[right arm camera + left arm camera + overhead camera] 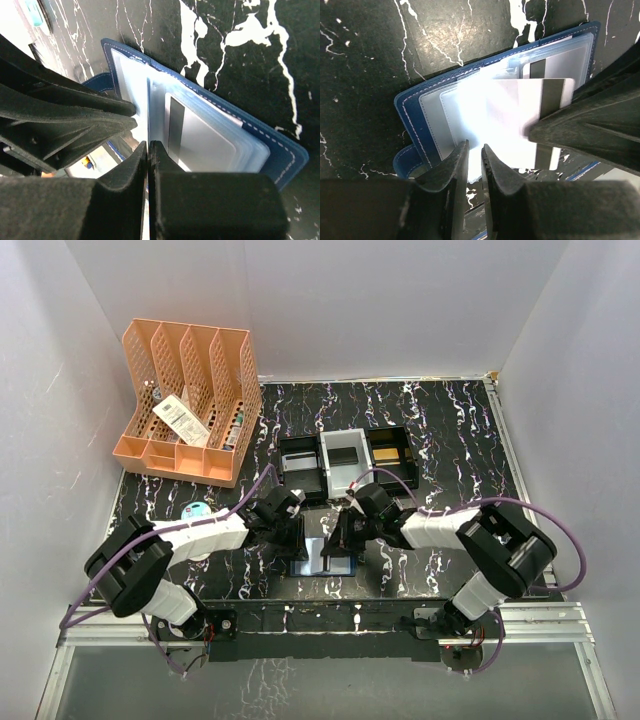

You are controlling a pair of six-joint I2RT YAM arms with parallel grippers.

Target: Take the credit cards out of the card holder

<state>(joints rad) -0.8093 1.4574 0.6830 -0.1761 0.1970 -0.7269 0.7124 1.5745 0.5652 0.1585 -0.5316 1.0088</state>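
**Both hands at the open card holder, right hand pressed together**

Top view: the card holder [325,558] lies open on the black marbled bench [450,420], near its front edge and between the two arms. The left hand [288,540] comes down on its left side and the right hand [345,538] on its right, so that part of the holder is covered. Behind them three trays [342,460] stand in a row, black, grey and black. An orange file rack [190,400] stands at the back left, and a pale blue oval case [196,510] lies beside the left arm.

Left wrist view: the card holder [410,117] shows its navy rim with pale stitching and clear sleeves inside, much of it washed out by glare. A striped card [552,92], pale with a dark band, stands up at a slant over the sleeves, and a second card [560,60] sits in the sleeve behind it. The left hand [475,150] hangs over the holder's near edge with only a narrow gap between its fingers. The glare hides whether they pinch anything. The right hand's fingers [580,130] reach in from the right, their tip touching the striped card.

Right wrist view: the right hand [149,147] has its fingers pressed together, with only a hairline between them, at the edge of the striped card that stands up from the card holder [290,160]. A card with a dark band [200,140] rests in the right-hand sleeve. The left hand's fingers [75,120] lie over the holder's other half.
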